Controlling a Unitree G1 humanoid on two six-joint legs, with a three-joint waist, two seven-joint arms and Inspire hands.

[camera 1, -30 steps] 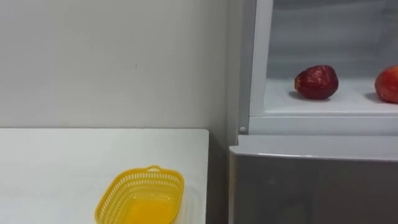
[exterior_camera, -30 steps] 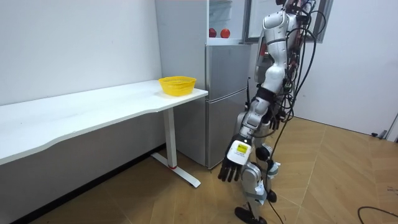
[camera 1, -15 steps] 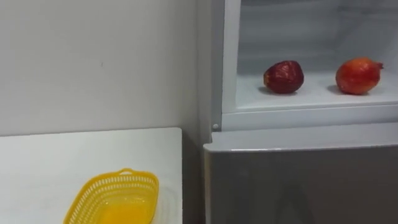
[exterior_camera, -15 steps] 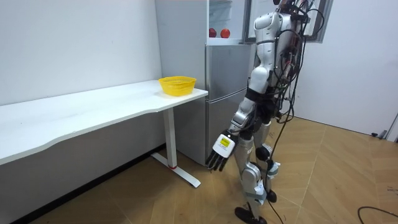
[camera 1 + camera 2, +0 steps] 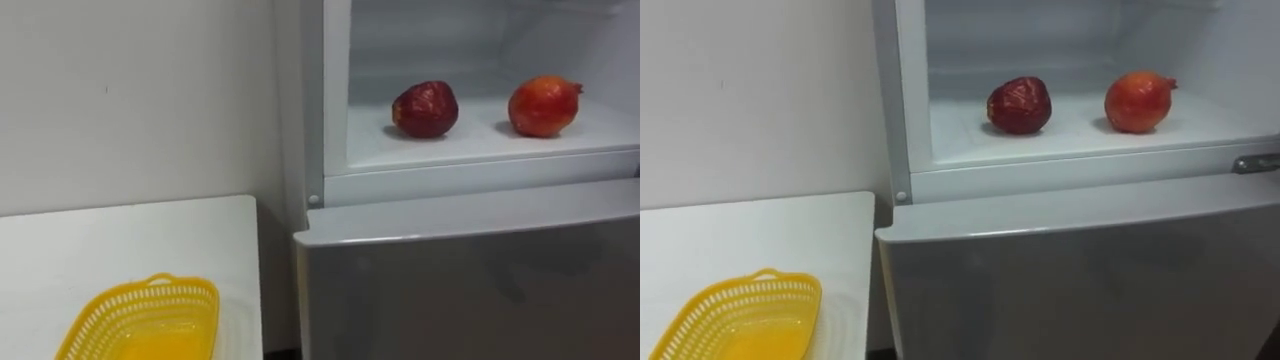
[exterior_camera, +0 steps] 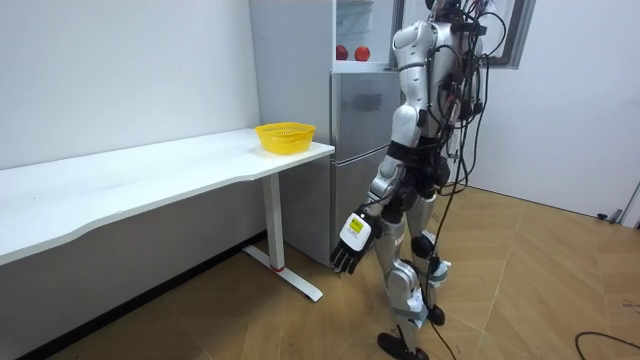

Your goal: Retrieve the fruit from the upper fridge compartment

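White upper fridge shelf (image 5: 480, 145) carries a dark red round fruit (image 5: 425, 108) and, apart from it, an orange-red pomegranate-like fruit (image 5: 543, 105). The dark red one looks wrinkled, the other smooth; both look likely to roll, so cup one round its middle. Left robot hand (image 6: 350, 243) hangs slack and empty.

The fridge's (image 5: 336, 100) open upper compartment is the brightest part, its white shelf (image 5: 470, 142) evenly lit. The dark red fruit (image 5: 425, 108) and the orange fruit (image 5: 543, 105) each throw a small, soft shadow to their left. The grey lower door (image 5: 470, 285) has a dull sheen, with a pale highlight along its top edge. Wall (image 5: 130, 100) and desk (image 5: 120, 245) are softly lit, without glare. In the room view, shade lies under the desk.
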